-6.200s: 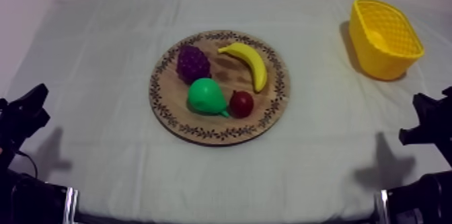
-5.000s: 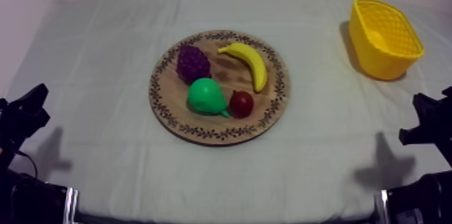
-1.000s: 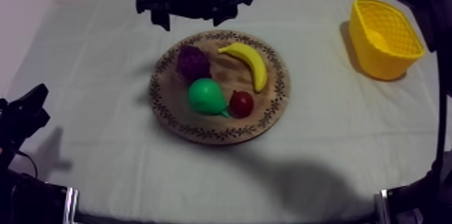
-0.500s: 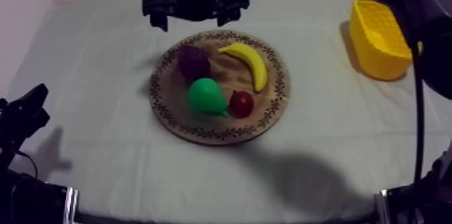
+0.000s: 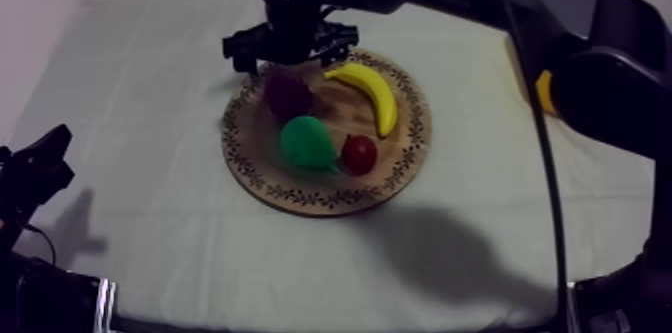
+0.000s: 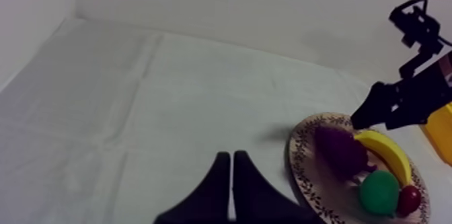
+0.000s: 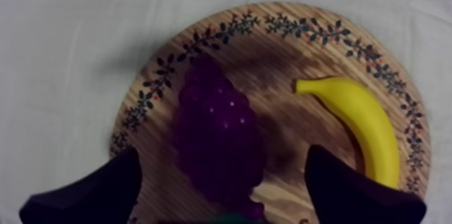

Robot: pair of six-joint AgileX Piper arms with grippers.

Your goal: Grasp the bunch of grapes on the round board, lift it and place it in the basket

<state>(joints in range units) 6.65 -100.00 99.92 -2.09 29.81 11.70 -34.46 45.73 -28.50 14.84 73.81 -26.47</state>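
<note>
Purple grapes (image 7: 216, 132) lie on your wooden board (image 7: 306, 30), right claw (image 5: 290, 48) spread wide over them; left claw (image 6: 231, 173) clenched, empty.

There is one each of wooden board (image 5: 300, 183), yellow basket (image 5: 544, 93), banana (image 5: 372, 95), pear (image 5: 305, 144), bunch of grapes (image 5: 288, 95), small red fruit (image 5: 359, 154).

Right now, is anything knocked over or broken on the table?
Nothing stands out. The bunch of grapes, banana, pear and small red fruit all lie on the wooden board, and the right gripper hangs open above the grapes.
</note>
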